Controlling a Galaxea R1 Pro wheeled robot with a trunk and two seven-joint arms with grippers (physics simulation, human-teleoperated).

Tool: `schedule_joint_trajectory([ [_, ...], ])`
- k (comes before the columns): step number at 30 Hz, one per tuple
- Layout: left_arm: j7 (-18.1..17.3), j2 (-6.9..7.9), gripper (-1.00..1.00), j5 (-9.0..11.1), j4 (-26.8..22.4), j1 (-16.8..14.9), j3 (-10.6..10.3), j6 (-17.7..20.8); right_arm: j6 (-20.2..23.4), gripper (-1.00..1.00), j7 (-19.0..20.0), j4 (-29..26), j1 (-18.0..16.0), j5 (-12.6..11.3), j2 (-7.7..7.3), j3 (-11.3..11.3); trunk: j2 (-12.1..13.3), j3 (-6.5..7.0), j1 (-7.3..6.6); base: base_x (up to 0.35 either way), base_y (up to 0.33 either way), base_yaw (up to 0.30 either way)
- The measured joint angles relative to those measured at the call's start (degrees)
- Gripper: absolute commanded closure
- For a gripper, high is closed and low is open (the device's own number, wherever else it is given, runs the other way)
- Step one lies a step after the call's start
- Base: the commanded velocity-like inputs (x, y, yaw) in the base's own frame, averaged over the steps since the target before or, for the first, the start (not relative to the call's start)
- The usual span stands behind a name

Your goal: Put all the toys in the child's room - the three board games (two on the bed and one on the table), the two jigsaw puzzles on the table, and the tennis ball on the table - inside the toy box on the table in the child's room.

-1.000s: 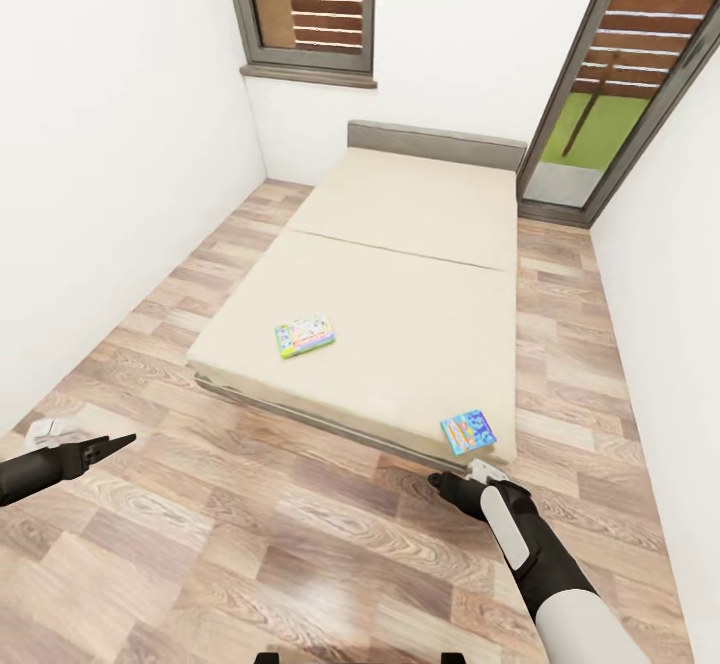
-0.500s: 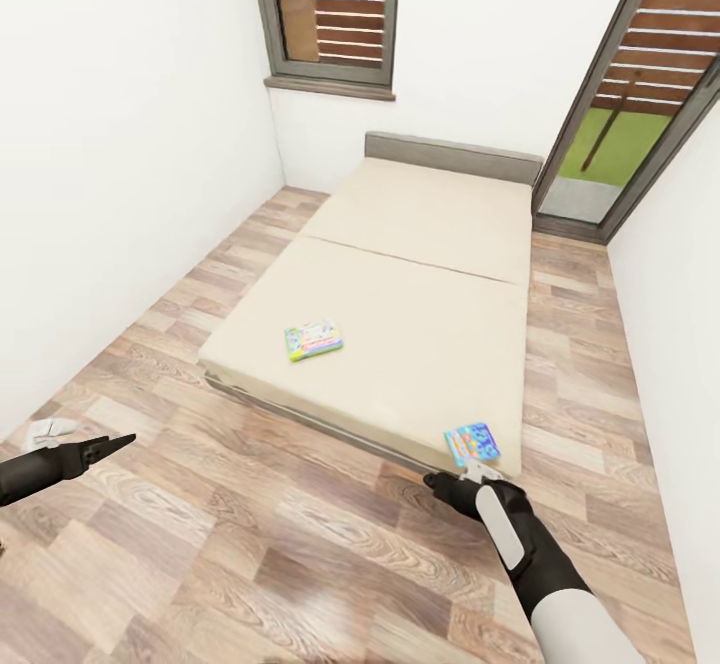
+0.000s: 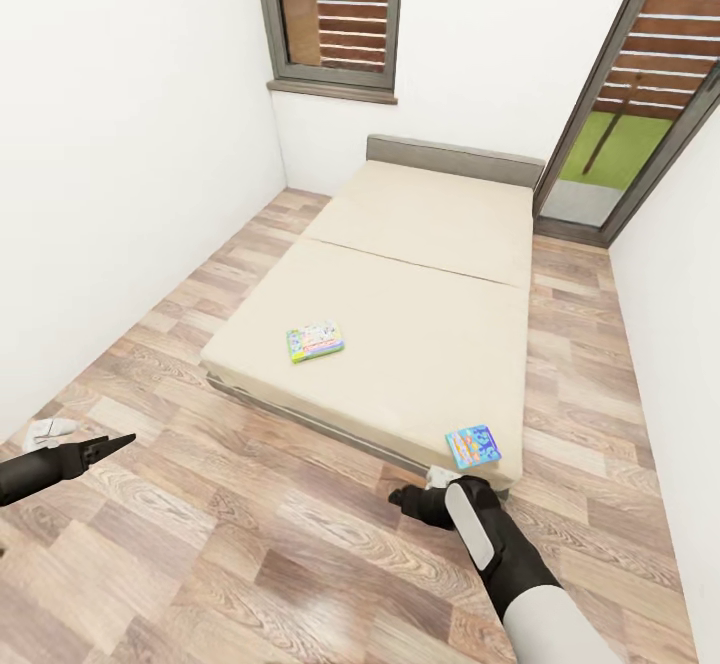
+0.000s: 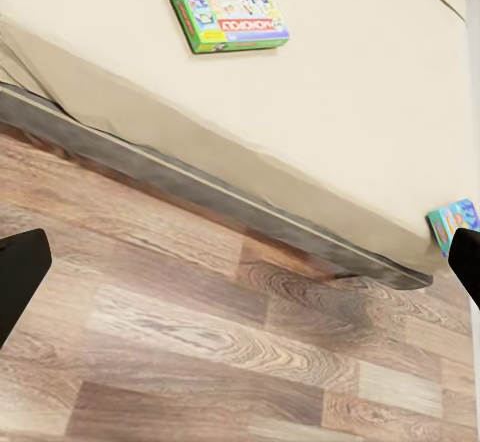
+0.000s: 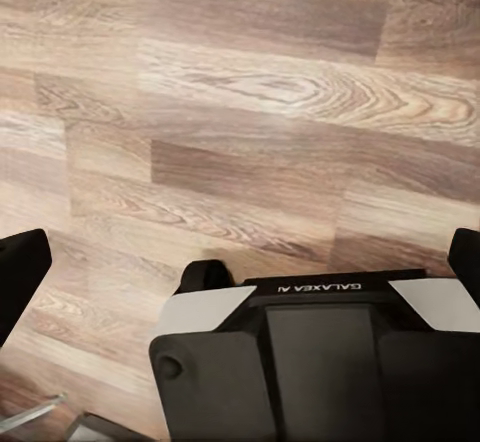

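1. Since the earlier head frames: right arm has swung toward frame centre-bottom, its end effector [image 3: 412, 500] now sits further left and lower, off the bed corner it was near. Whole pic also shifted a bit (window, bed down/right), so that's cam/base motion, not the things.

2. Head view: bed [image 3: 420, 244] fills mid frame. Green board game [image 3: 315, 340] lies flat on the mattress, centre-left, near the foot edge. Blue board game [image 3: 472, 446] lies at the lower-right mattress corner, just above the right end effector, not touching it. Left end effector [image 3: 112, 443] at left edge over the floor [image 3: 250, 534], fingertips wide apart, nothing held. Right one: can't tell the opening here.

3. Left wrist view: green box [image 4: 227, 9] top of frame on the mattress; blue box [image 4: 451, 225] at right edge by the bed corner. Dark fingertips [image 4: 20, 277] at both frame sides, so fingers seem spread wide, empty.

4. Right wrist view: plank floor plus robot's own base [image 5: 315, 362] low in frame. Fingertips [image 5: 18, 272] at both sides, wide apart, empty.

5. Step, my read: approach to the bed, first pick not yet made. Next move needs the right arm turned back up to the blue box, coming over its free edge since it's thin and flat.
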Motion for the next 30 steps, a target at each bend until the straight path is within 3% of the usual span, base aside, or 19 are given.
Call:
schedule_joint_trajectory([
  [13, 0.0, -0.02, -1.0, 0.0, 0.0, 0.0, 0.0, 0.0, -0.7, -1.0, 0.0, 0.0, 0.0, 0.1, 0.2, 0.2, 0.0, 0.1, 0.0, 0.0, 0.0, -0.007],
  [30, 0.0, -0.02, -1.0, 0.0, 0.0, 0.0, 0.0, 0.0, -0.8, -1.0, 0.0, 0.0, 0.1, 0.1, 0.45, 0.3, 0.0, 1.5, 0.0, 0.0, 0.0, -0.083],
])
